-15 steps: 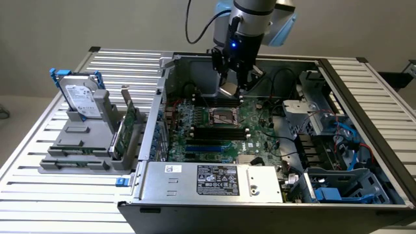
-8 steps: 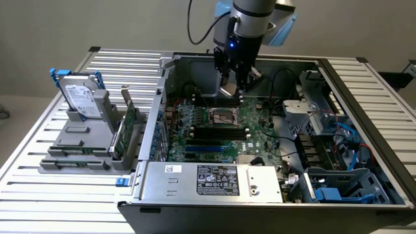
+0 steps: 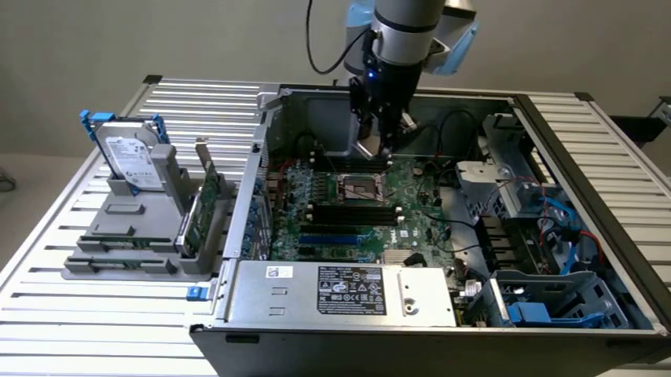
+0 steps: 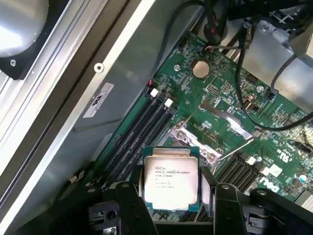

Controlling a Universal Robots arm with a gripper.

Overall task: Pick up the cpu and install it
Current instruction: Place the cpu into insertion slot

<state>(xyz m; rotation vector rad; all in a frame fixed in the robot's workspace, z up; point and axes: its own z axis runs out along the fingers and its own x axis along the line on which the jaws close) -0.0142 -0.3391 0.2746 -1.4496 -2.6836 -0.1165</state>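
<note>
I see the gripper (image 3: 375, 148) inside the open computer case (image 3: 587, 196), its fingers (image 4: 131, 203) partly spread and clamped on two opposite edges of the cpu (image 4: 171, 177). The chip hangs printed side up, held clear above the motherboard (image 3: 430, 224), near the dark socket (image 3: 360, 188) and not touching it

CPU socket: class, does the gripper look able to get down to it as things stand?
Probably yes: the gripper, holding the cpu, hangs above the board, and the socket lies uncovered with nothing across it.
</note>
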